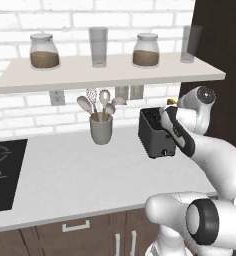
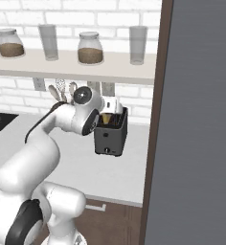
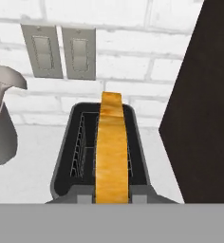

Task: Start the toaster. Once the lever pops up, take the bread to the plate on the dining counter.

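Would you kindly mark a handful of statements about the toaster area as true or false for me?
1. The bread stands on edge, sticking up above the toaster. True.
2. The tool is shut on the bread. True, its tips sit on either side of the slice.
3. The grey utensil cup stands to the right of the toaster in the left base view. False, it stands to its left.
4. The shelf above the counter holds four jars of brown filling. False, two filled jars and two clear glasses.
5. Two wall plates sit on the brick wall behind the toaster. True.
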